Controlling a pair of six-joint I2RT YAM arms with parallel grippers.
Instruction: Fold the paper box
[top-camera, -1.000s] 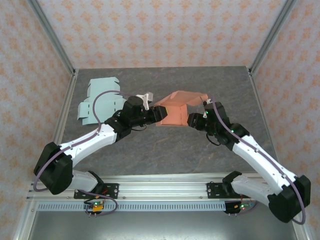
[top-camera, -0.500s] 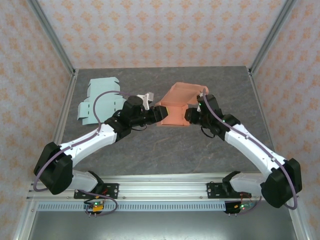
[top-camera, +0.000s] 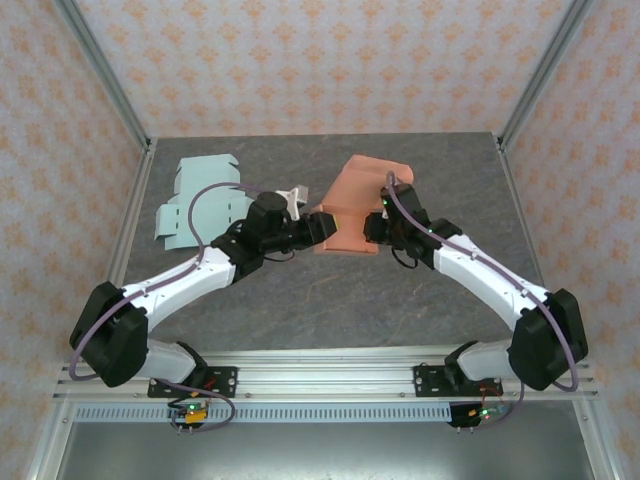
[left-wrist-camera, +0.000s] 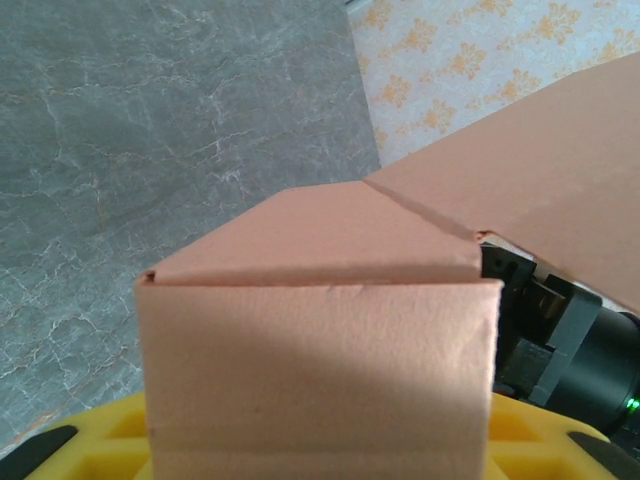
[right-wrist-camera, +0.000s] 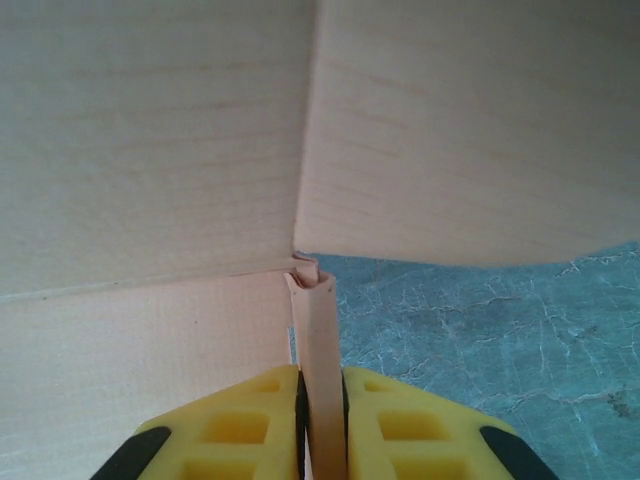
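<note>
Paper box (top-camera: 352, 205) is over the middle of the counter (top-camera: 330, 300), a bit toward the back, with one tool on each side. It is pinkish orange. I cannot tell if its bottom touches the counter.

From above, the left tool (top-camera: 316, 228) covers the box's left edge and the right tool (top-camera: 377, 228) covers part of its right side. The inside of the box is partly visible.

In the left wrist view the box (left-wrist-camera: 320, 340) is so close that it hides the middle of the tool. Just the corners of the yellow pads (left-wrist-camera: 95, 440) peek out on both sides, with the box squeezed between them. The box has flat sides and sharp folds there, and the card looks a little rough.

In the right wrist view the box (right-wrist-camera: 150, 130) runs off the picture on all four sides. The right tool (right-wrist-camera: 320, 385) is pinched tight on a thin flap that stands up straight. The top of the flap is a bit crumpled. A big panel above it has a curved edge.

The counter is grey with pale veins, like stone. A flat, pale green card sheet (top-camera: 200, 205) lies at the back left, well apart from the box. The walls (top-camera: 300, 60) have small orange flowers.
</note>
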